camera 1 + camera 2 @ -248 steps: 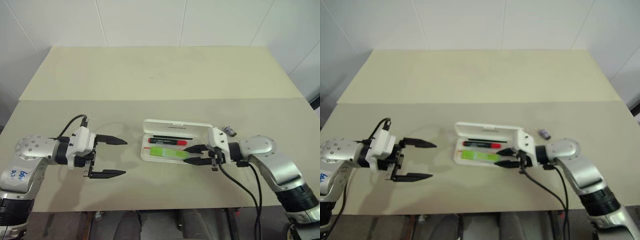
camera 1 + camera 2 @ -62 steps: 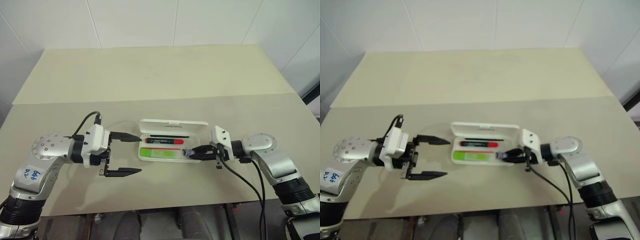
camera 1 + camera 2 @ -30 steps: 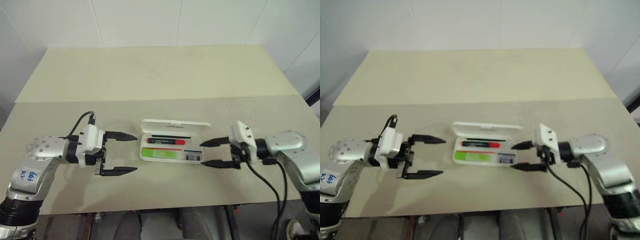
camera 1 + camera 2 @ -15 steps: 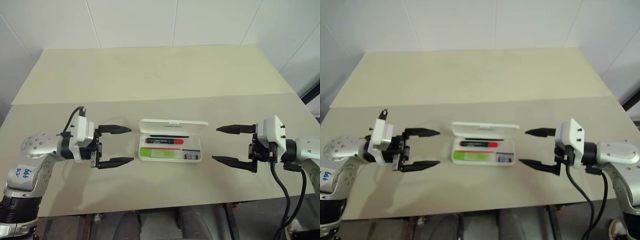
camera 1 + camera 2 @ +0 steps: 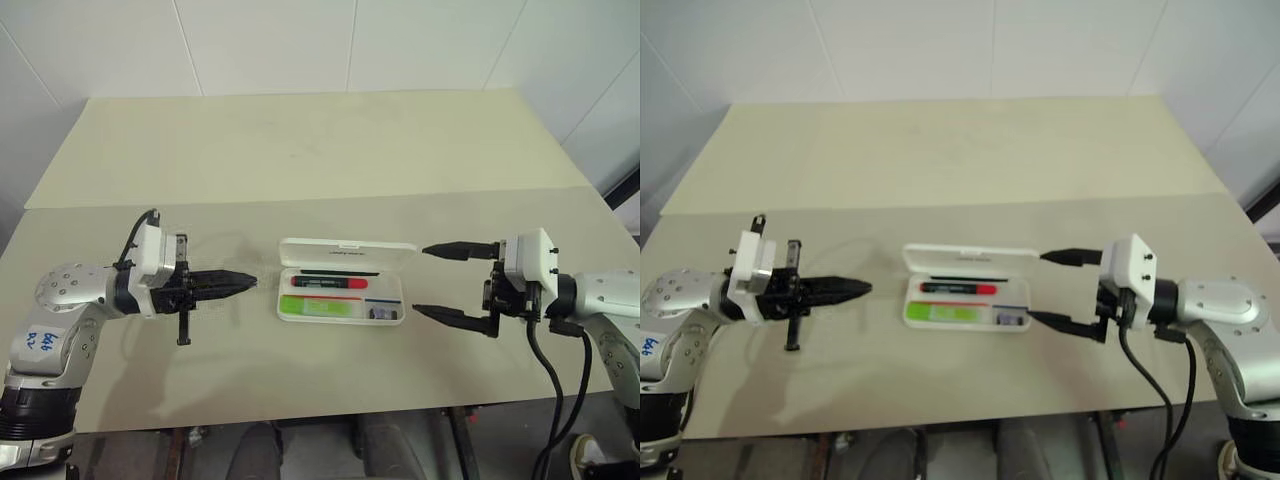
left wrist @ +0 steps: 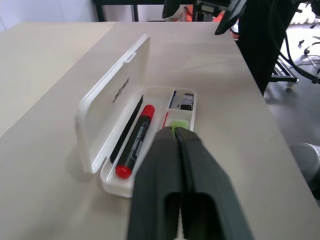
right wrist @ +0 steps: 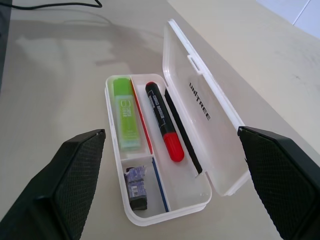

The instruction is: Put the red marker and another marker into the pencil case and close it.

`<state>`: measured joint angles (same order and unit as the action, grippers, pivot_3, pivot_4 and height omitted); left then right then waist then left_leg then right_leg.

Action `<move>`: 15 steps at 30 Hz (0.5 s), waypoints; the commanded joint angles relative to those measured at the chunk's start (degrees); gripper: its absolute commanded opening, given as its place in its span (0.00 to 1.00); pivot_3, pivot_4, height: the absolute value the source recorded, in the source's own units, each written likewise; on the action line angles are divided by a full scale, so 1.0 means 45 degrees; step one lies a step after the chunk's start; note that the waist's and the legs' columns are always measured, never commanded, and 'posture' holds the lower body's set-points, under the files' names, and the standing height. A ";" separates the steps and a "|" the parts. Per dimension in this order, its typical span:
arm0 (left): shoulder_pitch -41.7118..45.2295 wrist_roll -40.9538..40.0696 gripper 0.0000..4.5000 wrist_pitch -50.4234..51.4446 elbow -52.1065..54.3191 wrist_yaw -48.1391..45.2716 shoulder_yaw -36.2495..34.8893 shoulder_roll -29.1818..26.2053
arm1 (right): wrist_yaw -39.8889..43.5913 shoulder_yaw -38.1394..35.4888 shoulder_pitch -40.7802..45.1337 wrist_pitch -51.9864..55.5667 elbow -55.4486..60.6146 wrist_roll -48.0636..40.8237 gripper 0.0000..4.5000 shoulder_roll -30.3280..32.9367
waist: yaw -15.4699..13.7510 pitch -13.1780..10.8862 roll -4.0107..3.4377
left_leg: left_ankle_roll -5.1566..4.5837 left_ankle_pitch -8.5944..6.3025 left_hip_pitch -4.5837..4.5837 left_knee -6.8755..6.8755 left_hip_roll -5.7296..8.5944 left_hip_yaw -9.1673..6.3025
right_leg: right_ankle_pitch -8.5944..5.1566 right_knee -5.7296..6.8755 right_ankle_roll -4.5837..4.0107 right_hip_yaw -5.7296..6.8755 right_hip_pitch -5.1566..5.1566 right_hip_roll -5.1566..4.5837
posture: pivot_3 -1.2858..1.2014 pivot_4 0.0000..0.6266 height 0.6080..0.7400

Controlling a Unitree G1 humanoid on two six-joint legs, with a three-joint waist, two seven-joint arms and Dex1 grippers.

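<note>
- Inside, the pencil case (image 7: 176,197) lay open on the table (image 5: 320,150), its lid (image 7: 210,115) standing up along the far long edge with dark "UNITREE" lettering on the inner face.
- Its long far compartment held the red marker (image 7: 163,121), black-barrelled, its red end toward the right gripper's side.
- Beside that, across a thin red divider line, the lime-green highlighter (image 7: 124,113) lay flat in the near compartment.
- A small grey-purple item (image 7: 135,186) sat in the little end compartment nearest the right fingers; what it was could not be made out.
- The left gripper (image 5: 235,283) had its fingers pressed together, empty, tips pointing at the case's end and short of it.
- From the left wrist, those closed fingers (image 6: 172,165) covered most of the highlighter.
- The right gripper (image 5: 440,282) had its fingers spread wide, holding nothing, one tip near the lid's corner, the other near the tray's front corner.
</note>
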<state>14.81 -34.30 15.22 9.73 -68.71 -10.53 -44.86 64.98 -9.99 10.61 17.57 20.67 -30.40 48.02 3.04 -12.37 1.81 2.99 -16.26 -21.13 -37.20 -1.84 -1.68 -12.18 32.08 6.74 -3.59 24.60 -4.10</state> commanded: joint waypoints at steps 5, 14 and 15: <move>0.1641 0.0923 0.01 -0.0541 -0.1105 0.2447 -0.0222 0.1149 | -0.0347 -0.0015 0.0370 -0.0261 -0.0137 0.0109 1.00 -0.0210 | -0.0098 -0.0001 0.0003 | 0.0000 0.0000 -0.0001 -0.0003 0.0002 -0.0002 | 0.0000 0.0025 0.0007 0.0000 0.0003 -0.0001 | 0.52 0.24 1.00; 0.4083 0.3231 0.01 -0.1437 -0.3574 0.3526 0.1544 0.2346 | -0.0686 -0.0228 0.0463 0.0005 0.0016 -0.0078 1.00 -0.0211 | -0.0297 0.0000 0.0002 | 0.0003 0.0003 0.0006 -0.0031 0.0004 -0.0005 | 0.0001 0.0068 0.0008 -0.0001 0.0003 0.0003 | 0.52 0.24 1.00; 0.4253 0.3408 0.01 -0.1532 -0.3772 0.3432 0.1761 0.2430 | -0.0735 -0.0310 0.0451 0.0081 0.0069 -0.0159 1.00 -0.0187 | -0.0309 0.0000 0.0003 | 0.0003 0.0003 0.0007 -0.0031 0.0005 -0.0005 | 0.0001 0.0069 0.0008 -0.0001 0.0003 0.0003 | 0.52 0.24 1.00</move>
<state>32.26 -20.20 10.01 -7.04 -52.79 -3.58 -34.10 62.48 -9.30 12.14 17.74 19.46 -29.73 47.06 1.65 -12.37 1.82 3.01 -16.25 -21.11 -37.34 -1.82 -1.71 -12.17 32.40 6.78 -3.59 24.62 -4.08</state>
